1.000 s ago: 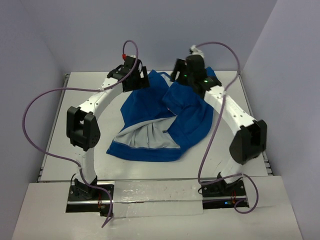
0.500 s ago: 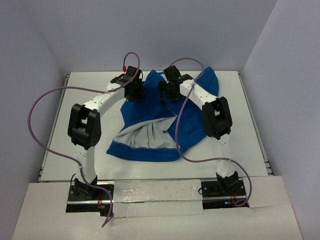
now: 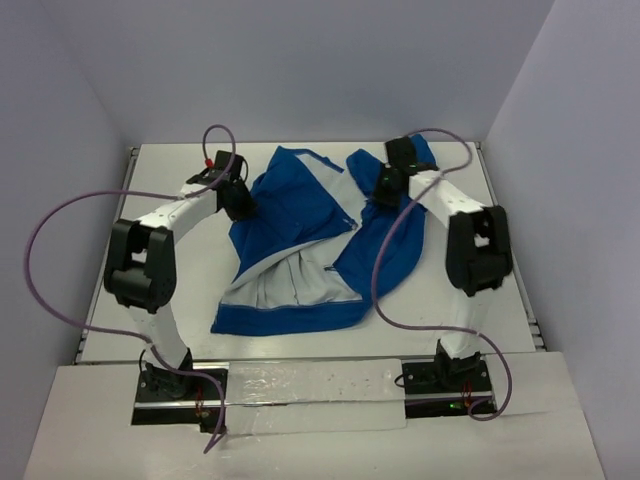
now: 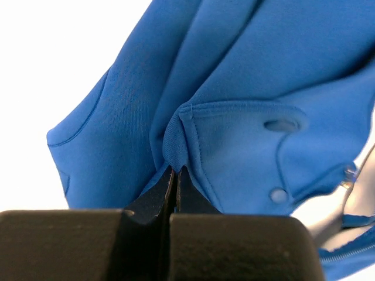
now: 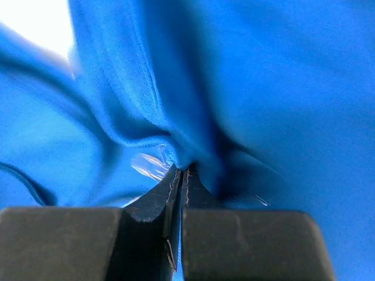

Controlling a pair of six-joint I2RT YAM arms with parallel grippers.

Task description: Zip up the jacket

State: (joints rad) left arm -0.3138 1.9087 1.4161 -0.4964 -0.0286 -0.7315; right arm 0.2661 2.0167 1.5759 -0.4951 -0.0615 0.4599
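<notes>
The royal-blue jacket lies on the table, spread open, with its pale grey lining showing toward the near side. My left gripper is at the jacket's far left edge. In the left wrist view it is shut on a pinched fold of blue fabric, and a strip of silvery zipper shows at the lower right. My right gripper is at the far right part of the jacket. In the right wrist view it is shut on a bunched blue edge.
The white table is boxed in by pale walls on the left, right and far sides. Purple cables loop beside the left arm, and the right arm's cable hangs over the jacket's right half.
Both grippers went from open to shut on the fabric. The left one moved left and the right one moved right, pulling the jacket's far part apart and wider.
</notes>
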